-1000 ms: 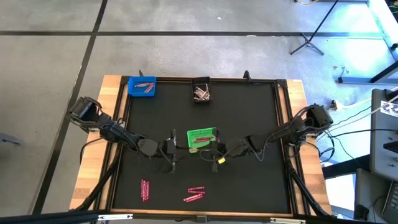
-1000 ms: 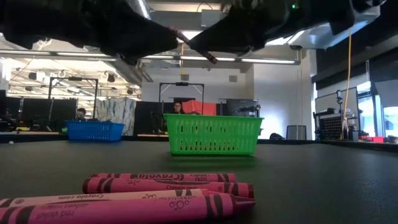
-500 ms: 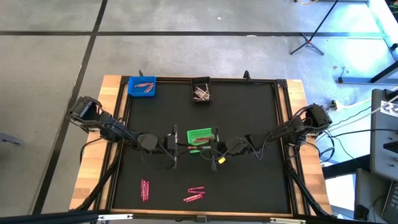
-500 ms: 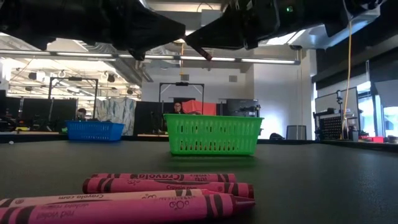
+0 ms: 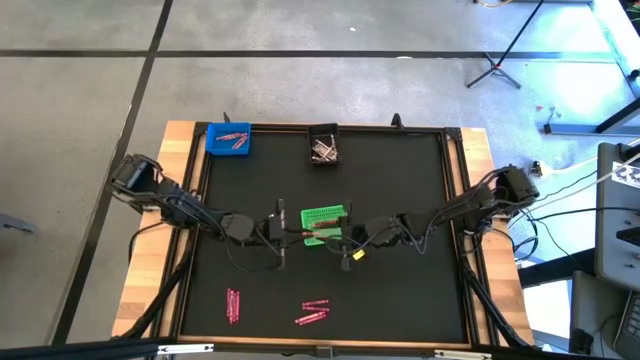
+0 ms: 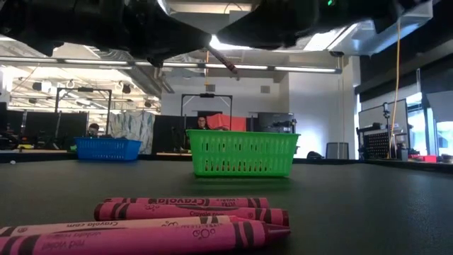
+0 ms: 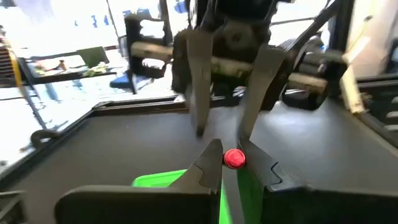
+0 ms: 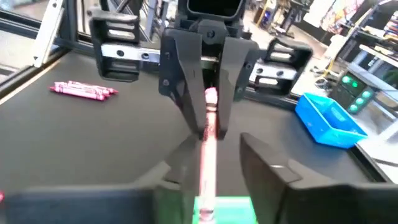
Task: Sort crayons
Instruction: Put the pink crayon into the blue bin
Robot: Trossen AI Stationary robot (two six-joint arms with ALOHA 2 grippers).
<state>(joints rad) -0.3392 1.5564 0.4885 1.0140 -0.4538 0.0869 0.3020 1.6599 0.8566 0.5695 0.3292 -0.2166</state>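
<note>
A red-pink crayon [image 8: 208, 127] hangs in the air over the green bin [image 5: 325, 216] at the table's middle. My left gripper [image 7: 233, 154] reaches in from the table's left and is shut on the crayon's one end. My right gripper [image 8: 214, 152] faces it from the right. It is open, its fingers standing apart on either side of the crayon's other end. More crayons lie in two small groups [image 5: 232, 303] [image 5: 312, 313] flat on the black mat near the front edge. My left gripper pinches the crayon's end [image 7: 234, 158] between its two fingers, which come in level from the table's left and lie along the crayon. The crayon sticks out ahead of the fingers toward my right gripper, slightly tilted [image 6: 223, 60], lifted clear above the green bin.
A blue bin [image 5: 228, 138] with pink crayons stands at the far left. A black bin [image 5: 323, 148] with pale crayons stands at the far middle. A raised frame [image 5: 455, 230] runs around the black mat. Bare mat lies right of the green bin.
My left gripper has gone toward the table's right edge, up to the free end of the crayon that my right gripper held out. The crayon has stayed in the air above the green bin.
</note>
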